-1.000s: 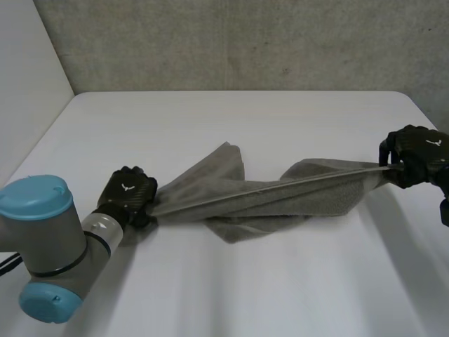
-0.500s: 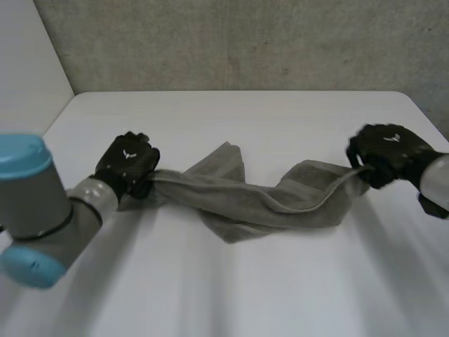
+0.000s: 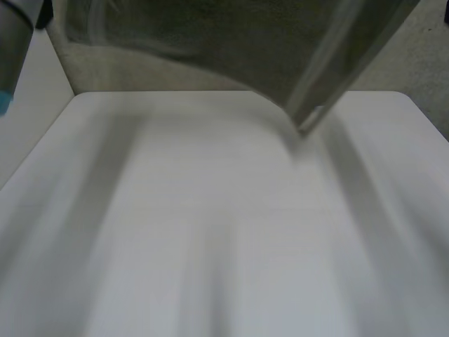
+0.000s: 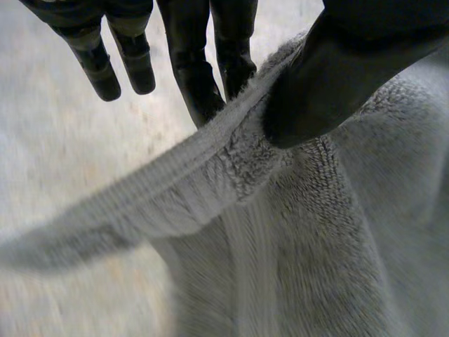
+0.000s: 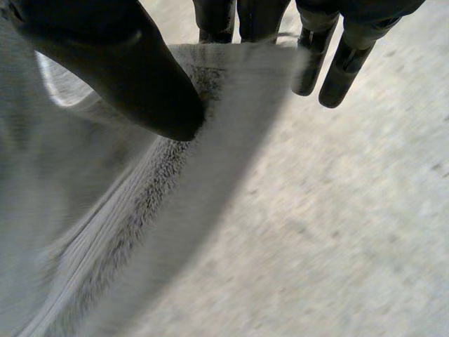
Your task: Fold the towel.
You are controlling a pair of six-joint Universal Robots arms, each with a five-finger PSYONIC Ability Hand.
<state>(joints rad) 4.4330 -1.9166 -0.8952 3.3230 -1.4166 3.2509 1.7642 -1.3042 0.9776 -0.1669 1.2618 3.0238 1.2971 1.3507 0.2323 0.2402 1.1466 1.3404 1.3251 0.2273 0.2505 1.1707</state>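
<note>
Left hand (image 4: 330, 70) is pinching the towel (image 3: 280, 42) at its hemmed edge, thumb against fingers; right hand (image 5: 126, 70) is gripping another edge likewise. Towel is hanging high over the white table (image 3: 210, 239), low point dangling above the far half

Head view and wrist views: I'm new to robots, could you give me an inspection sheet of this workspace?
Surface: white table, nothing resting on it.
Job's things: grey towel held up in the air over the table's far side, one corner hanging lowest.
Clutter: nothing seen.
Hands: left hand pinches the towel's hemmed edge between thumb and fingers; right hand pinches another edge the same way.
Cables: nothing seen.
Surroundings: grey wall behind the table; left arm raised at the side.
</note>
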